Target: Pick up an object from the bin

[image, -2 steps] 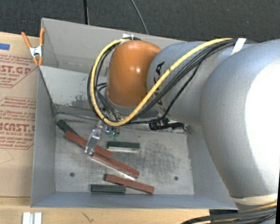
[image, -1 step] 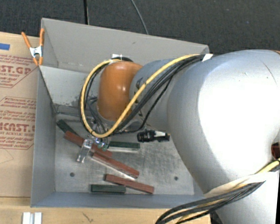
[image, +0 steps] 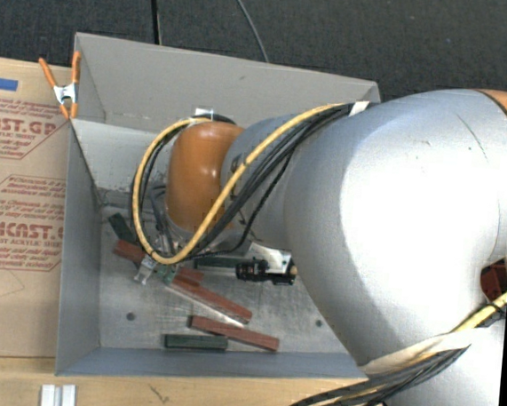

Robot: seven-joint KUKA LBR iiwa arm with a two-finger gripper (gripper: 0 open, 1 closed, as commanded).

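Observation:
My gripper (image: 149,271) reaches down under the arm's wrist into the left half of the bin, low over the floor. Just to its left lies a short brown stick (image: 128,250), and a dark flat piece (image: 119,226) sits a little further up against the left wall. A long brown stick (image: 215,298) runs from right beside the gripper toward the lower right. Much of the gripper is hidden by the wrist and its cables.
Another brown stick (image: 234,333) and a dark green bar (image: 195,343) lie near the bin's front wall. A black and white tool-like thing (image: 265,268) rests at the middle right, partly under the arm. The big arm covers the bin's right side.

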